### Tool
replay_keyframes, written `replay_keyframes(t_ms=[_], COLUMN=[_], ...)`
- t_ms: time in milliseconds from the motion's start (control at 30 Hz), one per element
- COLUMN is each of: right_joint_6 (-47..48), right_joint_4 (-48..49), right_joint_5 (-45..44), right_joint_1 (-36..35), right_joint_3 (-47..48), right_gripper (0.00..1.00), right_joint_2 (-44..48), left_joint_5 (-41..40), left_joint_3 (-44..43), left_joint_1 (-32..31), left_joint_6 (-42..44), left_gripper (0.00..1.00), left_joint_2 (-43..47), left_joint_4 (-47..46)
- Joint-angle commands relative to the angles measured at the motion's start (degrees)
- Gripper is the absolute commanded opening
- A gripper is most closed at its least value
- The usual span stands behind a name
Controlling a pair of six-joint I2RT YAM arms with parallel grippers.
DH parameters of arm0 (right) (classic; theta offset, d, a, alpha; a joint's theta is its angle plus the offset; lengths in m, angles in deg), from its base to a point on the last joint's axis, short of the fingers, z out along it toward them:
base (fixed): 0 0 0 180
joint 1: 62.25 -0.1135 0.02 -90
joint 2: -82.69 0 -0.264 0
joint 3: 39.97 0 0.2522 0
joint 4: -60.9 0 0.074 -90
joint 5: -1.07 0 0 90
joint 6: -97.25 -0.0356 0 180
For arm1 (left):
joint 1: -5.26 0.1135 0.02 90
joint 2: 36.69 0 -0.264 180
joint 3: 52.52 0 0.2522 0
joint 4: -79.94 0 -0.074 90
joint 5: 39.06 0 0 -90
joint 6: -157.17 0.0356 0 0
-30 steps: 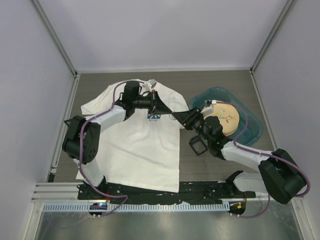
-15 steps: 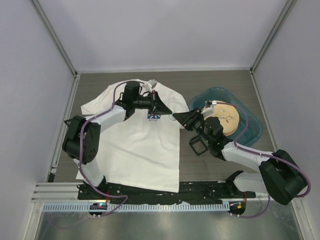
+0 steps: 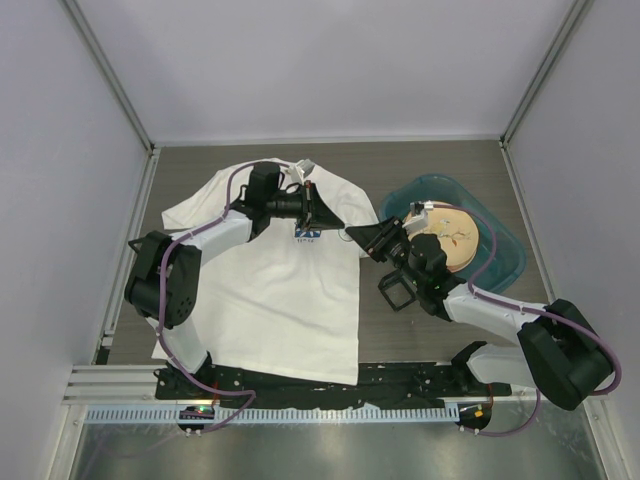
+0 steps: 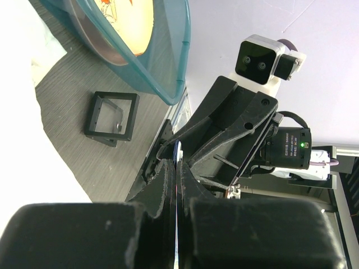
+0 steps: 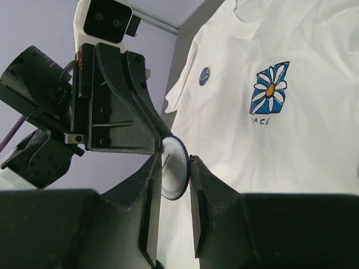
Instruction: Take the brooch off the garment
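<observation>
The brooch (image 5: 204, 75) is seen pinned to the shirt (image 5: 314, 145), at 9 o'clock of the flower print (image 5: 269, 92) in the right wrist view. A white, blue-rimmed disc (image 5: 176, 174) is being closed on by the right gripper (image 5: 175, 162), and its edge is pinched by the left gripper (image 4: 176, 171). At the shirt's 3 o'clock a tan plate (image 3: 455, 240) is held in a teal tub (image 3: 510, 258). A black box (image 4: 133, 117) is set at the tub's 7 o'clock.
</observation>
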Motion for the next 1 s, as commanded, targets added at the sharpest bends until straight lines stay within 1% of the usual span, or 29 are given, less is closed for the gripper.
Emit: replay_keyframes(t_ms=[0,167,400,600,700,967], right_joint_6=[2.1,2.5,1.5,-0.2,-1.2,-2.4], right_joint_4=[1.6,1.8,4.2,6.3,6.5,7.0], right_joint_5=[0.7,0.4,-0.2,-1.0,-3.4,-4.4], right_joint_1=[-0.1,-0.1,-0.4,-0.9,-0.8,-1.1], right_joint_3=[1.0,1.1,1.6,1.8,1.8,2.5], right_gripper=[0.28,0.27,0.27,0.27,0.27,0.27], right_joint_2=[-0.5,-1.1,-2.9,-3.7,-3.4,-4.1], left_joint_5=[1.5,1.5,1.9,1.9,1.9,1.8], left_joint_3=[-2.3,-2.1,-1.2,-1.1,-1.1,-1.1], left_joint_1=[-0.4,-0.4,-0.5,-0.7,-0.9,-1.3], left_joint_6=[0.5,0.2,-2.0,-2.2,-2.1,-2.1], left_gripper=[0.00,0.00,0.00,0.00,0.00,0.00], left_joint_2=[1.9,2.2,2.1,1.8,1.9,2.0], left_joint_4=[-1.0,-1.2,-4.3,-4.3,-4.4,-4.4])
